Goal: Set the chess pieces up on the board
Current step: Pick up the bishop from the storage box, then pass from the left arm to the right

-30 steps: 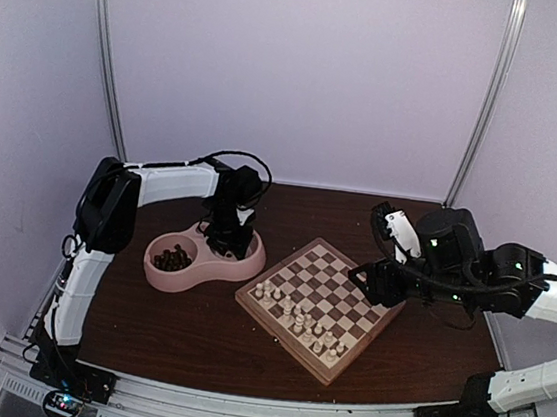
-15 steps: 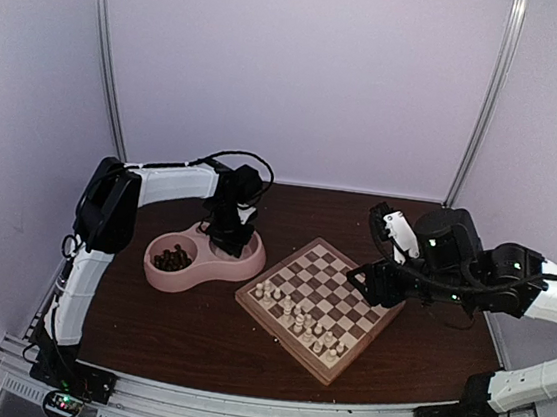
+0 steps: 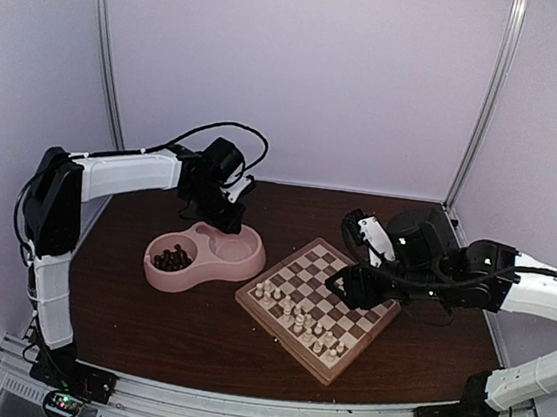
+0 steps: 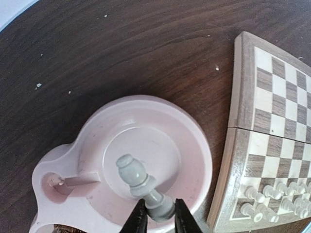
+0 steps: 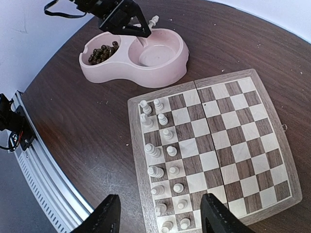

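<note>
1. The left gripper (image 4: pixel 157 217) is clenched on one cream chess piece (image 4: pixel 140 175), pinched near its foot. The head tilts away from the fingers, directly over the bare bowl of the pink dish (image 4: pixel 197 141). The piece hangs clear of the dish rim, probably so it can be carried across.
2. The board (image 5: pixel 233 145) lies to that gripper's right, just beside the dish, so the carry looks short.
3. The right gripper (image 5: pixel 163 213) hovers above the board with its fingers spread wide and nothing between them. The checkered squares sit below and ahead of it. It is moving left and lower over the board.
4. Fifteen cream chessmen (image 5: pixel 167 133) stand on the board, counted from the right wrist view. They form two rows along the side nearest the table's front edge, eight in the inner row and seven in the outer.
5. The outer row has one vacant square, which is likely where the sixteenth, held piece belongs.
6. The dark pieces (image 5: pixel 99 52) are heaped in the dish's other bowl, too clumped to count.
</note>
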